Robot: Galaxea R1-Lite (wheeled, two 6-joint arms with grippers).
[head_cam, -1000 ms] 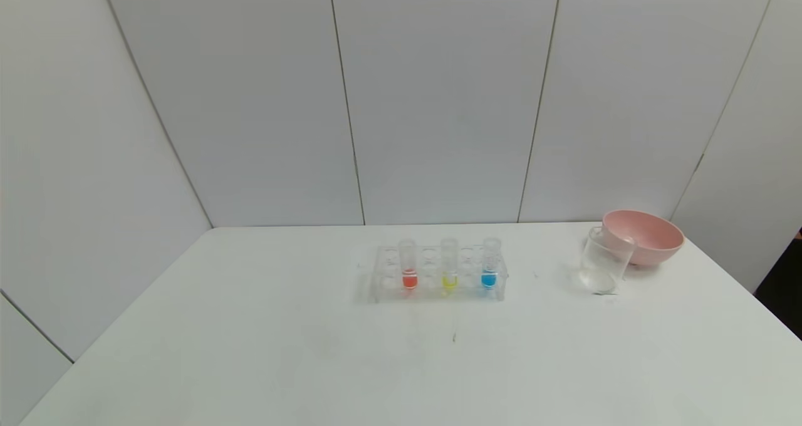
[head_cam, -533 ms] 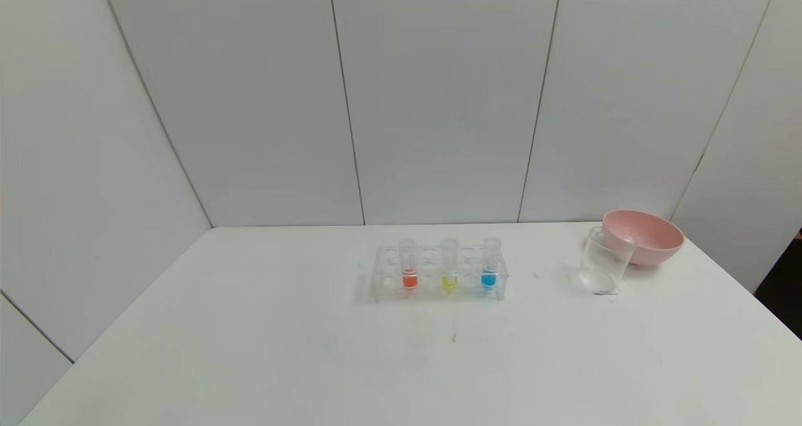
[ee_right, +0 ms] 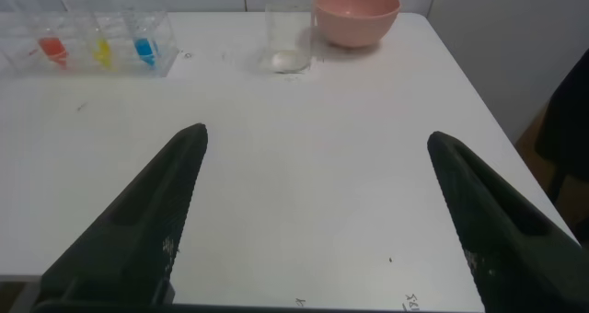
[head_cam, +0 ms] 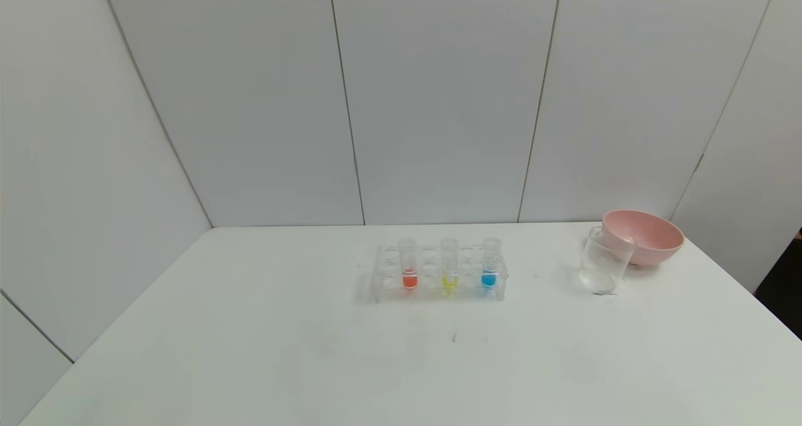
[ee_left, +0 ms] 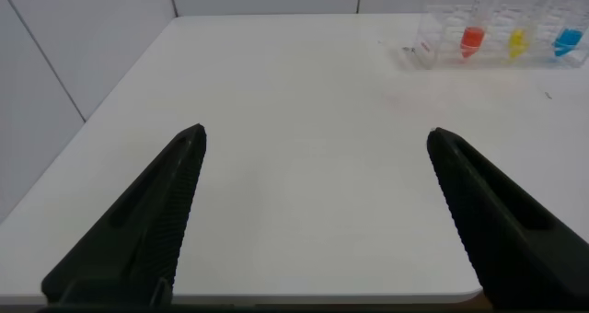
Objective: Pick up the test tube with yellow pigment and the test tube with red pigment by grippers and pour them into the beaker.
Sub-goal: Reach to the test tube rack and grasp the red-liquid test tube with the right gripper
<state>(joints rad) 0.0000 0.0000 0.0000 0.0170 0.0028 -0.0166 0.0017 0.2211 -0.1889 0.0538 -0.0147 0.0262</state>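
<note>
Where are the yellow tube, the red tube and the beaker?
test tube with yellow pigment (head_cam: 449, 281), head view: on its yellow liquid, near the bottom.
test tube with red pigment (head_cam: 409, 281), head view: on its red-orange liquid, near the bottom.
beaker (head_cam: 601, 268), head view: on its clear front wall.

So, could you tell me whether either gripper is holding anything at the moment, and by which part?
Nothing is held: the left gripper and the right gripper are both open and empty above the table.

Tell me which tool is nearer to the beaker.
Right. The right tool hangs open at the table's near edge on the beaker side; the left tool, also open, is left of the tube rack.
</note>
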